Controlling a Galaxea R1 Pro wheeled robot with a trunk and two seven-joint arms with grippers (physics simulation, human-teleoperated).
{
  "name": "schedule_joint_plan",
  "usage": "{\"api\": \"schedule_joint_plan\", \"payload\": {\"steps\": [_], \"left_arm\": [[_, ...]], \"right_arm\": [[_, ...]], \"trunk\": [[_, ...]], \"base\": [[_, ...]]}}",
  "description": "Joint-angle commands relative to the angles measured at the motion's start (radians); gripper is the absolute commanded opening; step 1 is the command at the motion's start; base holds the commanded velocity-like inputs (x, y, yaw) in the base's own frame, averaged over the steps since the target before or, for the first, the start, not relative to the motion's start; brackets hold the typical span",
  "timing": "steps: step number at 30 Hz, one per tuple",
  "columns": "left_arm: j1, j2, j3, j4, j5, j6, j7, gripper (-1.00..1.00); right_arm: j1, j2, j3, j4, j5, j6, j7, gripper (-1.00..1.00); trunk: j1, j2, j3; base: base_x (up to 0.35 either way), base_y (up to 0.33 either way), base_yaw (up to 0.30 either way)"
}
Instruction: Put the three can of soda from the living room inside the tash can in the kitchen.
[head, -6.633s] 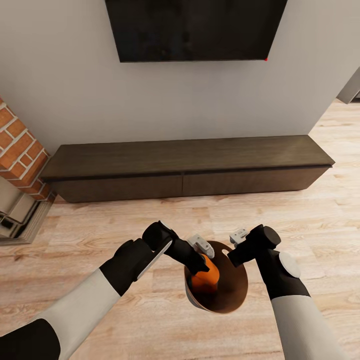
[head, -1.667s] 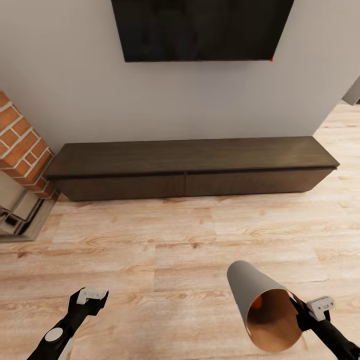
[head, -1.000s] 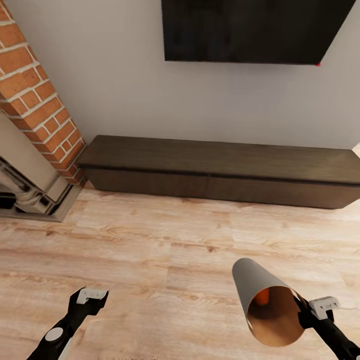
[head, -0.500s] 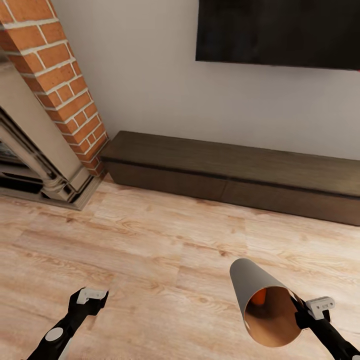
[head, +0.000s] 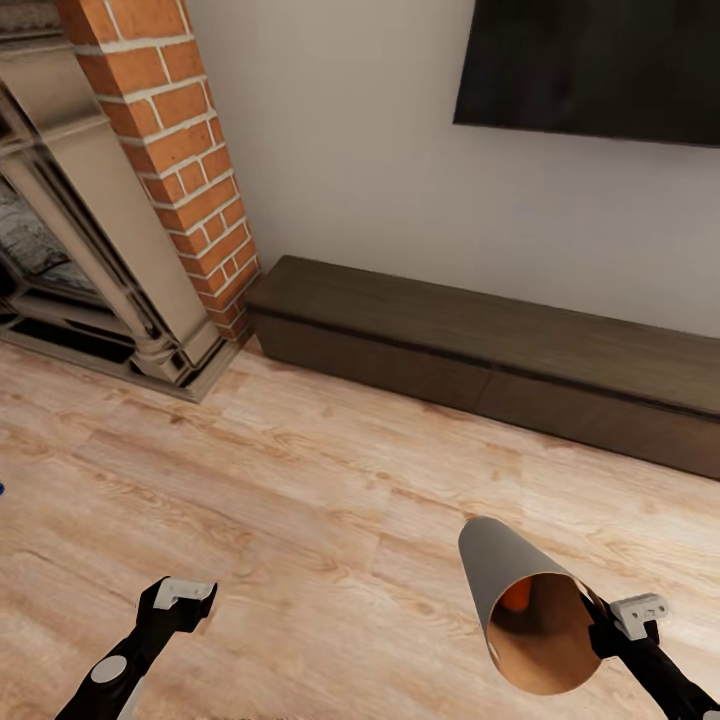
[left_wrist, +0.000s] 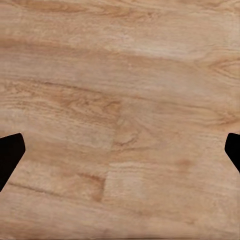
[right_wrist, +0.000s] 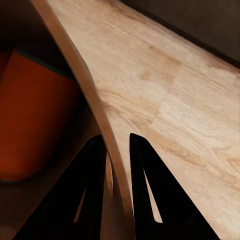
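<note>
Carrying the tash can (head: 510, 590) tipped over on the right arm, mouth toward the camera.
Head view: right gripper (head: 612, 622) was at its rim, an orange soda can (head: 517, 596) lay inside; left gripper (head: 183, 592) hung empty, well apart. Left wrist: fingers wide over the wood floor (left_wrist: 120, 100). Right wrist: fingers (right_wrist: 90, 190) narrow, pinching the bin wall between them, soda can lying on the inner side.

Open floor (head: 300, 480) — cabinet (head: 480, 350), fireplace (head: 110, 230) beyond
</note>
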Motion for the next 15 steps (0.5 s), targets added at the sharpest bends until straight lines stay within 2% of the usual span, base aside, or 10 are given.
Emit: {"api": "schedule_joint_plan", "payload": {"steps": [1, 15], "left_arm": [[0.000, 0.000, 0.000, 0.000, 0.000, 0.000, 0.000, 1.00], [0.000, 0.000, 0.000, 0.005, -0.003, -0.001, 0.000, 1.00]], "right_arm": [[0.000, 0.000, -0.001, -0.001, -0.010, 0.001, 0.011, -1.00], [0.000, 0.007, -0.001, -0.002, -0.007, 0.001, 0.011, -1.00]], "trunk": [[0.000, 0.000, 0.000], [0.000, 0.000, 0.000]], "base": [[0.000, 0.000, 0.253], [0.000, 0.000, 0.254]]}}
